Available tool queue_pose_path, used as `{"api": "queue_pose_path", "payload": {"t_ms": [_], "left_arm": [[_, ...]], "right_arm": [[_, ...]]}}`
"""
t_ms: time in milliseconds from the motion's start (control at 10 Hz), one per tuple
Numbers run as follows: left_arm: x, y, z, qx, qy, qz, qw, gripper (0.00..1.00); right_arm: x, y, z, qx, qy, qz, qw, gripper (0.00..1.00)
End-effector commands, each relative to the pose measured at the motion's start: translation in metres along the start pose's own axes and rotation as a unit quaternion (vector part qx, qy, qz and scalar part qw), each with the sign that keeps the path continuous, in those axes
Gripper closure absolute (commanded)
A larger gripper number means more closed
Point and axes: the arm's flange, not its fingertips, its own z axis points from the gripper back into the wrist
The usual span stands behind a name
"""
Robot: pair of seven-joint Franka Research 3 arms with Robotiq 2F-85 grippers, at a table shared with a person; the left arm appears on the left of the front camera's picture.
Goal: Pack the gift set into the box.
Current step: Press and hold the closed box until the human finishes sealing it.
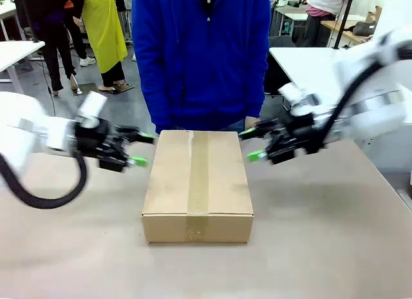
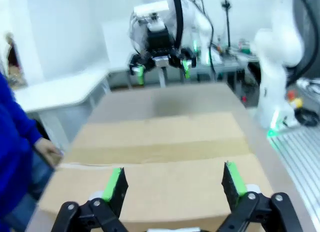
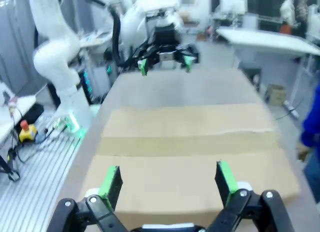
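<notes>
Left pincer (image 1: 140,149) hovering spread wide just beside the box's (image 1: 197,183) left far corner, green pads (image 2: 114,184) facing across the top. Right pincer (image 1: 250,144) also gaping, sitting just off the right far corner. Box lying closed mid-bench (image 1: 322,234), tape (image 1: 198,173) running along its centre seam. Person in a blue top (image 1: 203,54) standing right behind it.
</notes>
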Motion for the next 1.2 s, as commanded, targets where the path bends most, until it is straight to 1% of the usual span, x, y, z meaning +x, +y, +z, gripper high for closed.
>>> {"api": "queue_pose_path", "payload": {"t_ms": [0,100,200,300,400,1100], "left_arm": [[-0.017,-0.021,0.082,0.058,-0.08,0.0,0.995,0.0],[-0.037,-0.021,0.111,0.093,-0.096,0.025,0.991,0.0],[-0.055,-0.025,0.135,0.069,-0.128,0.045,0.988,0.0],[-0.063,-0.031,0.149,0.048,-0.159,0.055,0.985,0.0],[-0.027,-0.034,0.131,0.087,-0.101,0.034,0.991,0.0],[-0.027,-0.034,0.131,0.087,-0.101,0.034,0.991,0.0]], "right_arm": [[-0.029,0.038,0.101,-0.109,-0.087,-0.008,0.99,0.0],[-0.056,0.054,0.141,-0.17,-0.119,-0.02,0.978,0.0],[-0.078,0.065,0.178,-0.251,-0.15,-0.057,0.955,0.0],[-0.087,0.067,0.186,-0.272,-0.125,-0.087,0.95,0.0],[-0.054,0.064,0.166,-0.18,-0.111,-0.056,0.976,0.0],[-0.054,0.064,0.166,-0.18,-0.111,-0.056,0.976,0.0]]}}
